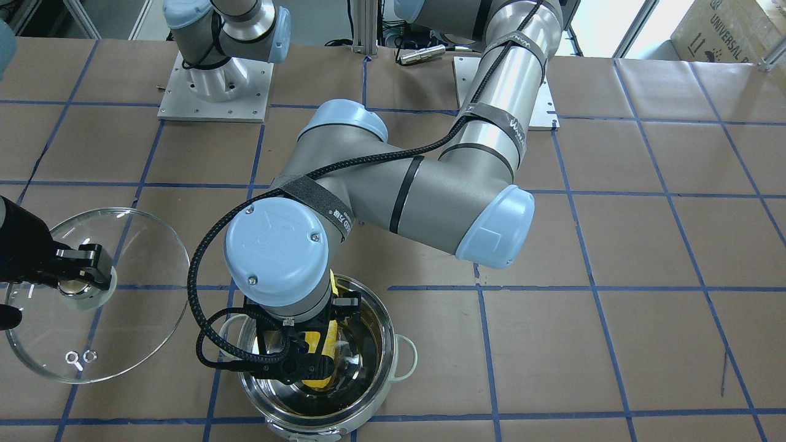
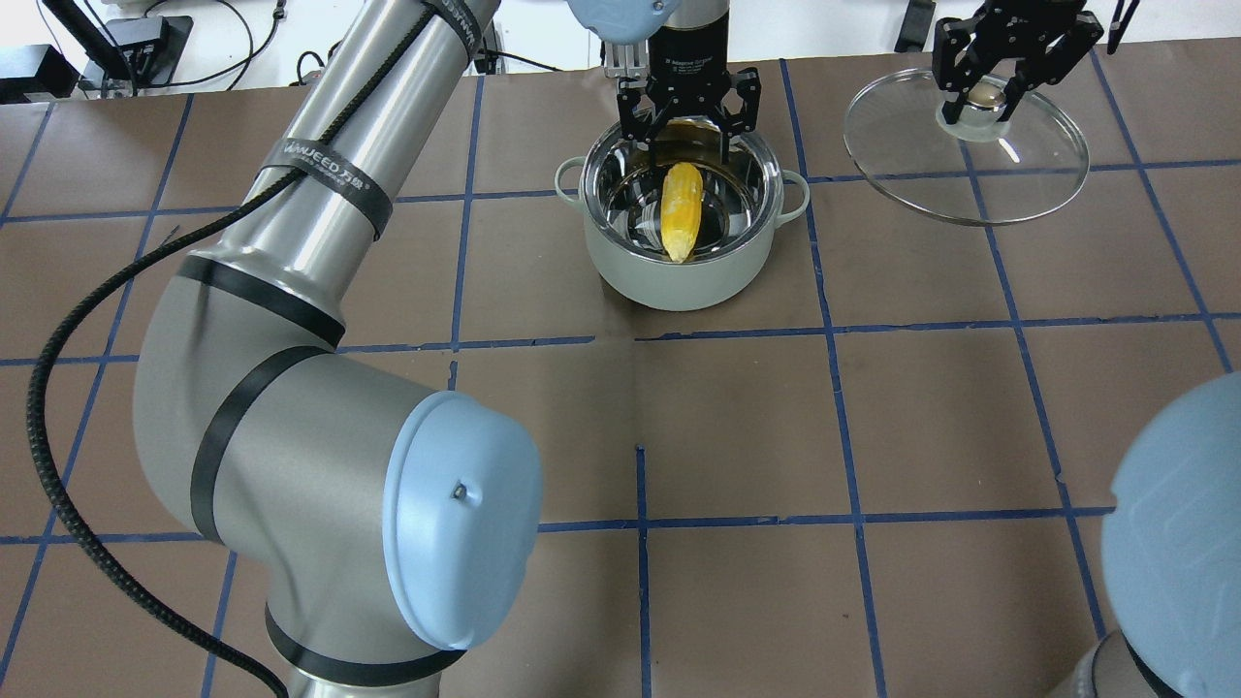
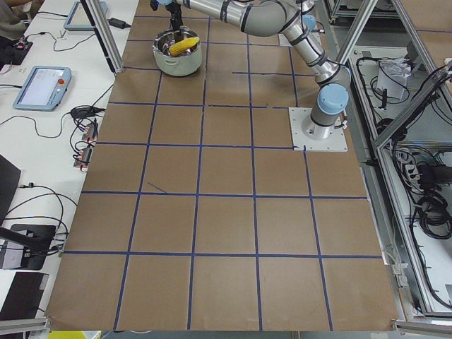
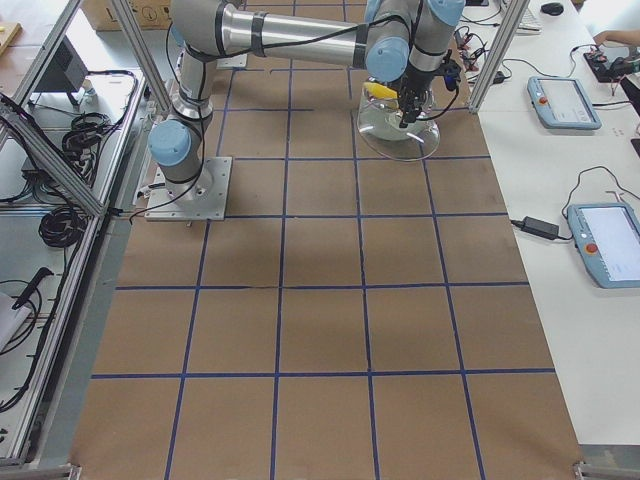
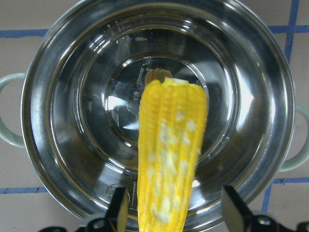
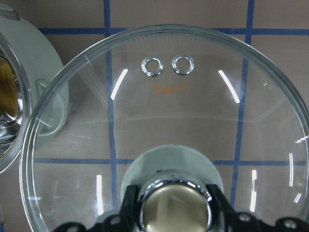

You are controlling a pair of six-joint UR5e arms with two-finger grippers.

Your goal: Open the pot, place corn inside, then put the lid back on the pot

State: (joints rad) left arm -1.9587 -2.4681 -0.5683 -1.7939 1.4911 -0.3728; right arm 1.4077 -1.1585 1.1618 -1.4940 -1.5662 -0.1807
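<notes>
Scene: Two robot arms reach over a brown tabletop marked with a blue taped grid.
Pot: One shiny steel pot stands open on the tabletop, on the side far from the robot's base. It has two pale loop handles, one on each side.
Corn: One yellow corn cob is inside the pot. It lies at a slant, one end down toward the pot's floor and the other end higher.
Left end effector: The left end effector hovers just above the pot's mouth. Its fingers are spread wide, with a clear gap on each side of the cob, so it has let go and touches nothing.
Why there: It sits over the pot because that is where the corn had to be dropped.
Lid: One clear glass lid is off the pot, near it on the robot's right. It has two small steam-hole rings close together near its edge.
Right end effector: The right end effector is clenched on the lid's knob, one finger on each side.
Why held: Holding the lid aside by the knob leaves the pot's mouth free and the lid ready to go back.
Lid height: The lid's rim does not touch the tabletop.
Count: One pot, one corn, one lid, two handles, two rings, two arms.
Progress: The corn looks delivered; replacing the lid appears to be what is left.
</notes>
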